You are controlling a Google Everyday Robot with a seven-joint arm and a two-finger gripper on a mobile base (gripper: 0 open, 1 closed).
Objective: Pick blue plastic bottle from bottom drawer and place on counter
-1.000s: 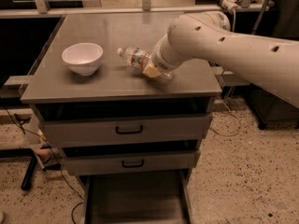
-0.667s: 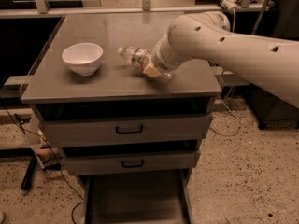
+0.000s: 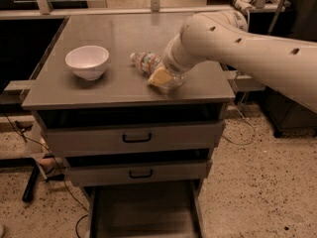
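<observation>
Dim, warm, lit from above. Soft sheen across the counter (image 3: 124,38), small shadow under the bowl (image 3: 87,61), darkness inside the bottom drawer (image 3: 143,217). Gripper (image 3: 166,79) down at the counter's front right, shaded underneath.

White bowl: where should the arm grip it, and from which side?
Probably the rim of the white bowl, from straight above: it stands upright and open on the counter, and its sloped wall looks too wide to pinch across. The rim toward the bottle is nearest, since the hand rests on the blue plastic bottle beside it.
</observation>
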